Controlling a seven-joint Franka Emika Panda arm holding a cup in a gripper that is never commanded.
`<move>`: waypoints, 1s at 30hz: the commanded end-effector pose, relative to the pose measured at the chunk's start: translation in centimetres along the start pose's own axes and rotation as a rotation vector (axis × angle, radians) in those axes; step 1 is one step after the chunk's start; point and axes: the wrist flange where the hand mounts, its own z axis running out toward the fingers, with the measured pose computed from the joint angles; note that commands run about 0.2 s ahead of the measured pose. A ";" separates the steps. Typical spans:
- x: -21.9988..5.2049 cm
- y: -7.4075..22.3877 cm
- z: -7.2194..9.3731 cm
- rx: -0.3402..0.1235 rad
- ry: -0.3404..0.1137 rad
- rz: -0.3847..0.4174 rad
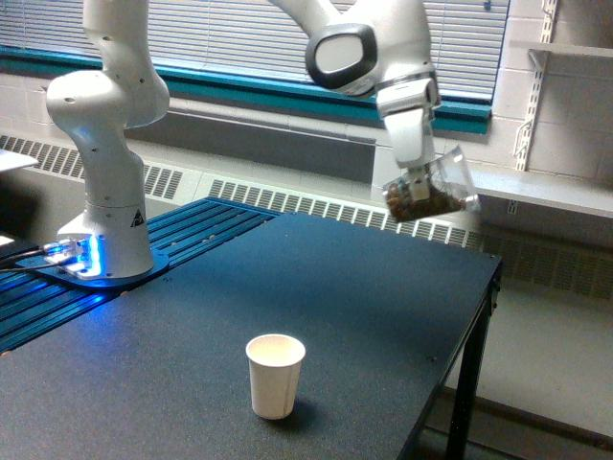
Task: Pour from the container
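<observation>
A white paper cup (275, 375) stands upright, mouth open, on the dark speckled table (316, 297) in the lower middle of the frame. The table's black leg (466, 383) drops at the lower right. At the left edge, blue ribbed slats (57, 302) run along the table, lit by a blue glow. Behind, across the middle of the frame, a long white radiator grille (287, 201) lines the wall beneath a teal window sill (249, 91) and closed blinds (239, 38). At the upper right, white shelves (560, 192) hang on slotted wall brackets (530, 105).
</observation>
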 end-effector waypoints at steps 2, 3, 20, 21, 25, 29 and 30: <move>1.4 5.4 0.1 -0.033 0.027 0.074; 1.5 6.0 0.2 -0.038 0.028 0.082; 0.1 16.9 2.3 -0.127 0.037 0.157; 0.0 17.6 2.4 -0.136 0.041 0.159; -1.0 19.9 3.0 -0.163 0.032 0.160; -1.8 22.0 3.2 -0.192 0.033 0.162; -2.0 22.5 3.2 -0.197 0.033 0.164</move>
